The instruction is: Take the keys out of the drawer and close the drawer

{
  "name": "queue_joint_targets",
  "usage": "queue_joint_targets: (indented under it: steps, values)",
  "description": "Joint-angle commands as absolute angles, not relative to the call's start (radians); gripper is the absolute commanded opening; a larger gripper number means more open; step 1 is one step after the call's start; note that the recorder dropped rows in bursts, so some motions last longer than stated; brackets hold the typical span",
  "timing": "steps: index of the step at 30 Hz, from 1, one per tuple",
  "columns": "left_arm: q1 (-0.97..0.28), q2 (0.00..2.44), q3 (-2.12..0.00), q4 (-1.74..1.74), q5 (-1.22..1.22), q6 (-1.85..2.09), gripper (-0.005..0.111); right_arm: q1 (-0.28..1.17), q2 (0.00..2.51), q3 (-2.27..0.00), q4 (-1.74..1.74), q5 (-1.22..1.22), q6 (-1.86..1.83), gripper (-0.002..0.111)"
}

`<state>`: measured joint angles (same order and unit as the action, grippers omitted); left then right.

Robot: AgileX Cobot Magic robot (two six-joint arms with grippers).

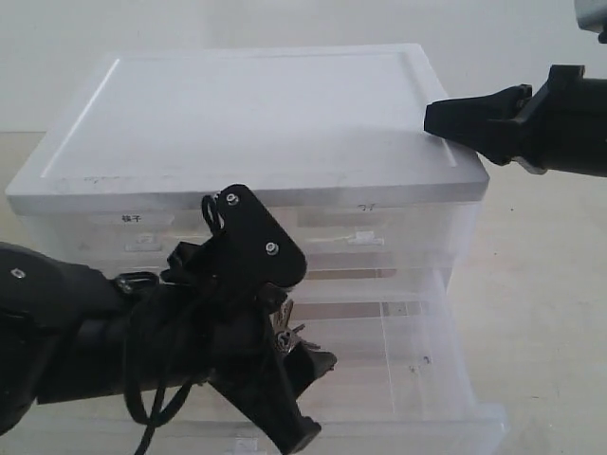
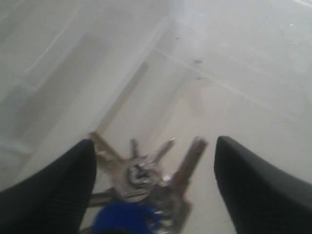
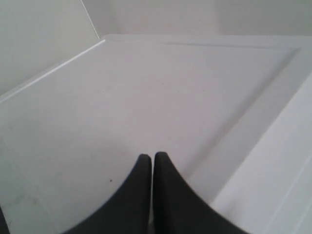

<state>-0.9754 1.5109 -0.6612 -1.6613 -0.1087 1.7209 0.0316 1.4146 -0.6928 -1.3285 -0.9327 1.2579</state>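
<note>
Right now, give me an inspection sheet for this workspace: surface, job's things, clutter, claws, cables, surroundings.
Surface: pale table, bare where visible, carrying a clear plastic cabinet.
Job's things: drawer pulled out; keys lying on its floor.
Clutter: nothing seen.
Claws: left claw open inside the drawer, fingers either side of the keys, no grip; right claw shut at the cabinet's top, contact unclear.
Cables: black cables loop loosely behind the left claw.
Surroundings: plain pale wall behind.
</note>
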Motion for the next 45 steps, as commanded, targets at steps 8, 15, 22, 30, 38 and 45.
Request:
queue_joint_targets:
  steps: [8, 15, 22, 30, 38, 45]
  values:
    - [-0.975, 1.549, -0.65, -1.744, -0.24, 1.916, 0.064, 0.032, 1.422, -0.688, -1.375, -0.9, 1.257, 0.0]
    - [-0.975, 1.549, -0.641, -1.744, -0.298, 2.015, 0.005, 0.032, 1.422, -0.688, -1.375, -0.9, 1.257, 0.0]
    - [-0.975, 1.456, -0.664, -1.744, -0.354, 2.042, 0.005, 0.032, 1.422, -0.688, -1.375, -0.9, 1.257, 0.0]
    - [-0.975, 1.284, -0.672, -1.744, -0.296, 2.023, 0.005, 0.032, 1.422, -0.688, -1.375, -0.9, 1.257, 0.0]
    - [-0.975, 1.352, -0.657, -1.744, -0.236, 1.923, 0.055, 0.032, 1.422, -0.688, -1.389, -0.9, 1.271, 0.0]
    - [-1.047, 1.333, -0.785, -1.744, -0.562, 2.005, 0.054, 0.032, 1.422, -0.688, -1.389, -0.9, 1.274, 0.0]
